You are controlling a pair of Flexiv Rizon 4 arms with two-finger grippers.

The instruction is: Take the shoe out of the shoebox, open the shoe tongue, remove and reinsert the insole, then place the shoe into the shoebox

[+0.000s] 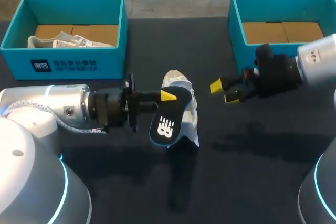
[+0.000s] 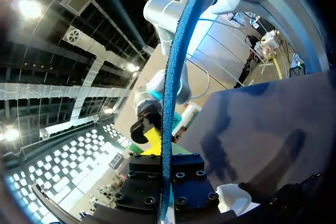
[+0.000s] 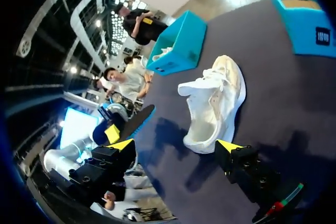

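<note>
A white shoe (image 1: 184,94) lies on the dark table mid-view, outside both boxes. My left gripper (image 1: 166,98) is shut on its black insole (image 1: 167,123), which hangs over the shoe with a white logo facing up. In the left wrist view the insole (image 2: 171,87) stands edge-on, clamped between the black fingers (image 2: 140,184). To the shoe's right my right gripper (image 1: 224,92) hovers open with nothing in it. From the right wrist, the shoe (image 3: 216,103) lies ahead of the spread yellow fingertips (image 3: 229,146), with the insole (image 3: 135,121) off to one side.
A blue shoebox (image 1: 63,61) at the back left holds another white shoe (image 1: 68,40). A second blue shoebox (image 1: 236,24) at the back right shows only its cardboard floor. The table's front part is dark cloth.
</note>
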